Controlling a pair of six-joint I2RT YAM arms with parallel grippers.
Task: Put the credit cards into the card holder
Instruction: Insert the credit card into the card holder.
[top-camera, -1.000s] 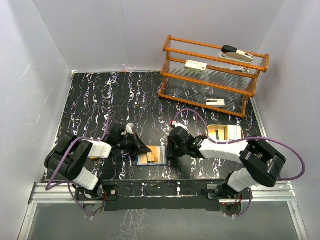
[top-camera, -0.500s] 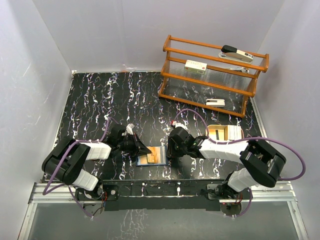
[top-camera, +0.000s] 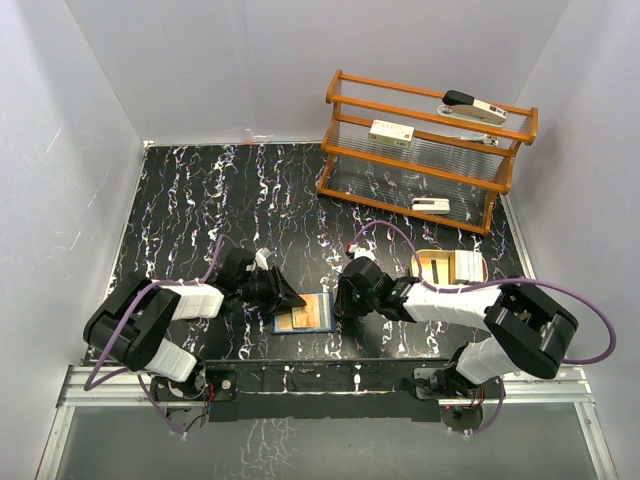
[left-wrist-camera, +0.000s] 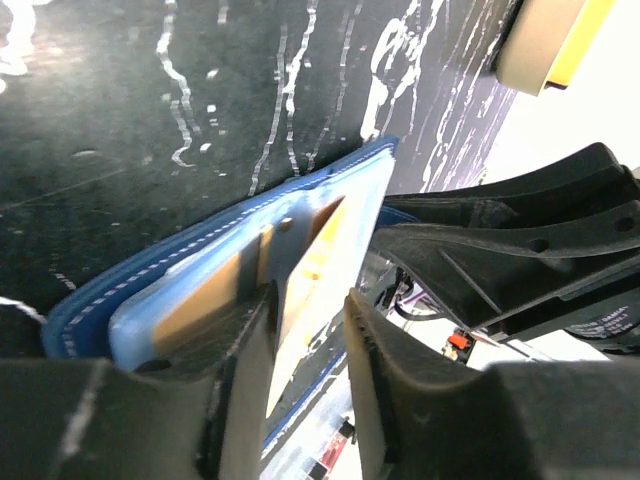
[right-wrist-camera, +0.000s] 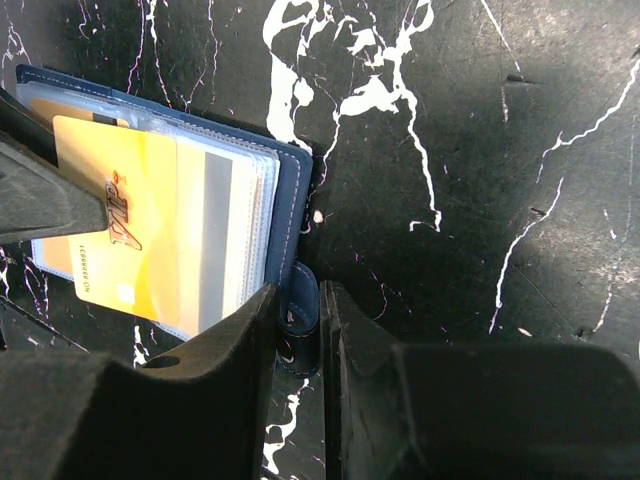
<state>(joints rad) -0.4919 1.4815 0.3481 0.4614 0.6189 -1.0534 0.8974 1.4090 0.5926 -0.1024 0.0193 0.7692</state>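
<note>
Left pincer (left-wrist-camera: 310, 295) opening around yellow credit card (right-wrist-camera: 130, 215), tilted over the unfolded card holder (right-wrist-camera: 292, 200) under its tips. Right pincer (right-wrist-camera: 298, 295) facing it, nipping holder's snap tab; tips crowd each other. Beige tray (top-camera: 450, 266) just behind right pincer, wooden rack (top-camera: 400, 208) well beyond. Table (top-camera: 200, 200) roomy beyond left pincer, near edge close.

Counter (top-camera: 200, 200) was smooth, black, white-veined, faintly glossy. Card holder (right-wrist-camera: 290, 200) showed a matt navy leather-like cover, pale stitching and clear glossy plastic sleeves. Credit card (right-wrist-camera: 120, 230) was glossy yellow plastic. Jaws were matt black plastic. Rack (top-camera: 395, 86) was varnished wood.
</note>
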